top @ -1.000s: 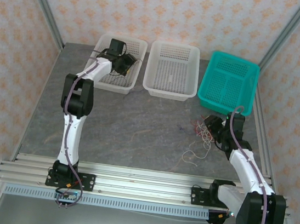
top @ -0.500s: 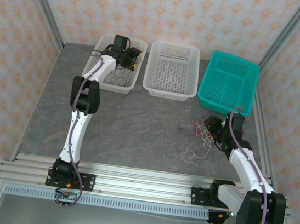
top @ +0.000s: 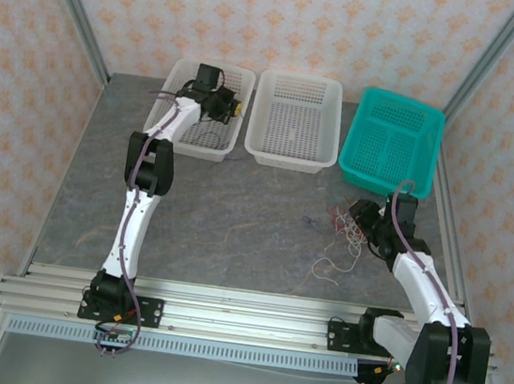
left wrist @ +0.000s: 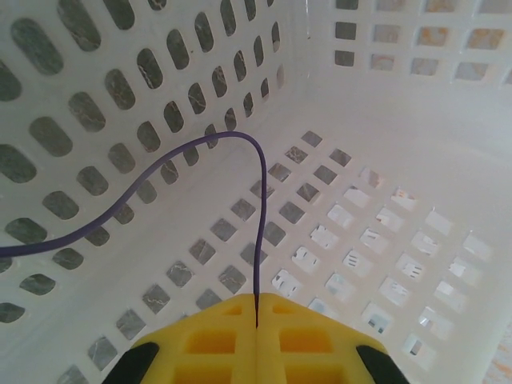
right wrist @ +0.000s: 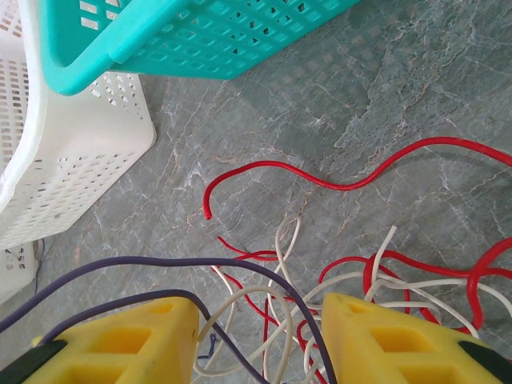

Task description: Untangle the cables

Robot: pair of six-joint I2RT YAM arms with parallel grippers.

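A tangle of thin red, white and purple cables (right wrist: 320, 288) lies on the grey table, seen from above as a small heap (top: 347, 225) in front of the teal basket. My right gripper (right wrist: 260, 336) hangs open just above the heap, its yellow fingers (right wrist: 120, 340) straddling the crossing wires. Over the left white basket (top: 174, 138), my left gripper (top: 223, 104) reaches in. In the left wrist view it (left wrist: 257, 302) is shut on one purple cable (left wrist: 258, 208) that arches up and runs off left along the basket wall (left wrist: 88, 120).
A middle white basket (top: 290, 155) and a teal basket (top: 352, 157) stand at the back. A loose white wire (top: 326, 265) lies on the table nearer the front. Patterned walls close in both sides; a metal rail (top: 242, 308) runs along the near edge.
The left arm has stretched farther over the left white basket, carrying its gripper deeper inside. The right arm and the heap of cables have stayed put.
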